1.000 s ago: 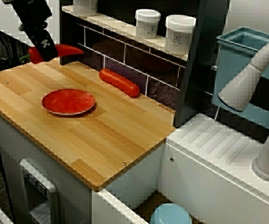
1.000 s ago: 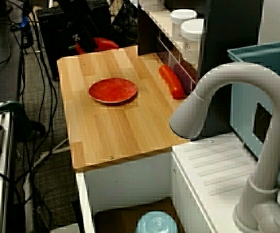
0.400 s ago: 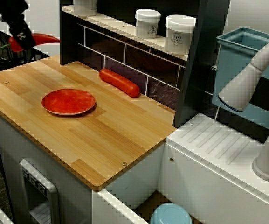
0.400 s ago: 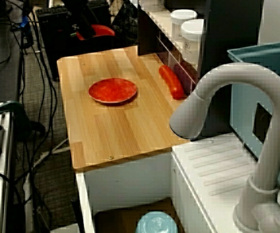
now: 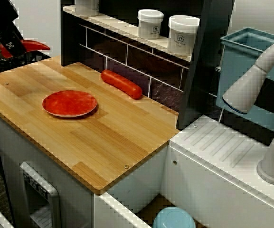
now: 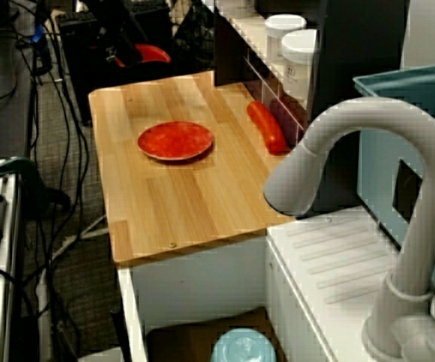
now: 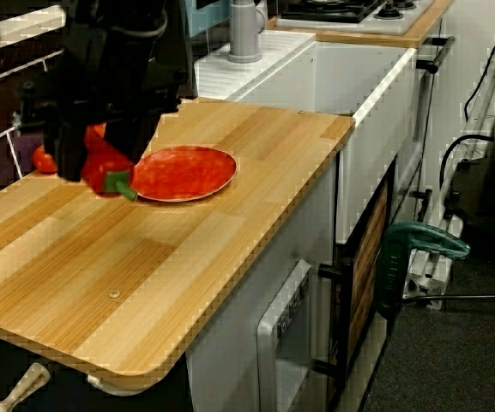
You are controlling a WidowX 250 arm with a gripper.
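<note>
- At the corner of the wooden counter (image 5: 103,137) farthest from the sink unit (image 5: 222,152), we saw the black gripper (image 5: 10,46) raised in the air, clear of the wood.
- Its fingers were closed tight around a red pepper (image 5: 30,46), which hung off the surface with them.
- In the view from the counter's end, the pepper's green stem pointed down towards the wood.
- A round red plate (image 5: 69,103) lay flat on the counter, well apart from the gripper and bare.
- A long red sausage (image 5: 121,83) lay against the dark tiled back wall, near the plate but not touching it.
- Two white jars (image 5: 150,23) stood on the shelf (image 5: 127,29) above the sausage.
- A grey faucet (image 5: 250,85) curved over the sink unit.
</note>
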